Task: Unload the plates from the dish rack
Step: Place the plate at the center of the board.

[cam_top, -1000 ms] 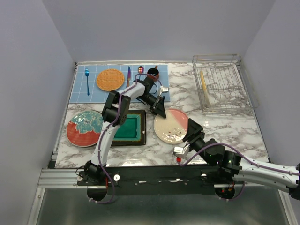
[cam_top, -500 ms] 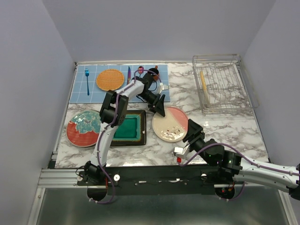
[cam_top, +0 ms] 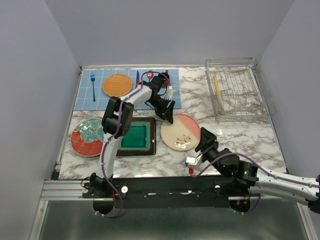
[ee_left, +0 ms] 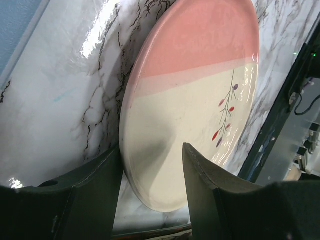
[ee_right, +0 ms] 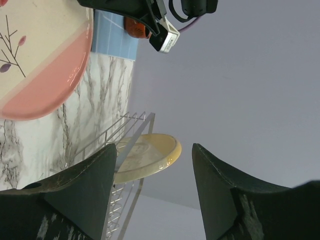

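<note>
The left pincer stands open, its jaws apart astride the far-left rim of the pink-and-cream plate. In the left wrist view one finger sits just outside that rim and the other lies over the plate's cream face. Neither clamps it, and I cannot tell whether they touch it. This round plate, marked with a small sprig, lies flat on the marble bench near the middle.

The right pincer is open too, with nothing between its jaws. It is held well up just beside the near-right rim of the same plate.

Left of that plate lies the square dark plate with a teal centre. Further left is the red plate, round with a teal centre.

At the far right stands the dish rack, a silvery wire basket. One cream-yellow plate stands on edge in its left part.

At the far left a blue mat carries an orange woven disc and a blue fork.
</note>
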You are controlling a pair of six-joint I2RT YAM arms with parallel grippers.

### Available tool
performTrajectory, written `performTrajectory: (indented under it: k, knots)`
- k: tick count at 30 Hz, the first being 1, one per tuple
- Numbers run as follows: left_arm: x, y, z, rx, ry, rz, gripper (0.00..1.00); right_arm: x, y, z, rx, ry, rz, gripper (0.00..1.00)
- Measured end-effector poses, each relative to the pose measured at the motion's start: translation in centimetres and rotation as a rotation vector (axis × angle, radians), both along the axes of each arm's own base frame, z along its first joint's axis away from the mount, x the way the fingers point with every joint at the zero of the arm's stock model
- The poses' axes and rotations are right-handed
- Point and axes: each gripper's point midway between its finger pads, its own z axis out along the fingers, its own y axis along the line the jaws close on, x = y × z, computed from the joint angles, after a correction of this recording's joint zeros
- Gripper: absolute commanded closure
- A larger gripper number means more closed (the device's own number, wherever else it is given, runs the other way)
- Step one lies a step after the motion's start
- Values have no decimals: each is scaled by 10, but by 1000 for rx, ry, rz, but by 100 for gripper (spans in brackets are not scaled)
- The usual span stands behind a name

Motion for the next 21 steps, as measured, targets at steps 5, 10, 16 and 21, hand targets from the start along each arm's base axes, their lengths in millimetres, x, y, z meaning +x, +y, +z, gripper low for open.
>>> performTrajectory:
  k: [5,10,16,21]
  knots:
    - [-1,0,-1,31,-42,-4,42,0,-1,-6,-12,5,0,30]
    - [-3,-2,-1,68,-91,-13,42,0,-1,-8,-18,4,1,30]
    - [-6,-2,-2,105,-153,-18,43,0,-1,-7,-25,0,2,30]
    - [-7,0,-3,127,-178,-12,43,0,0,-7,-28,1,1,30]
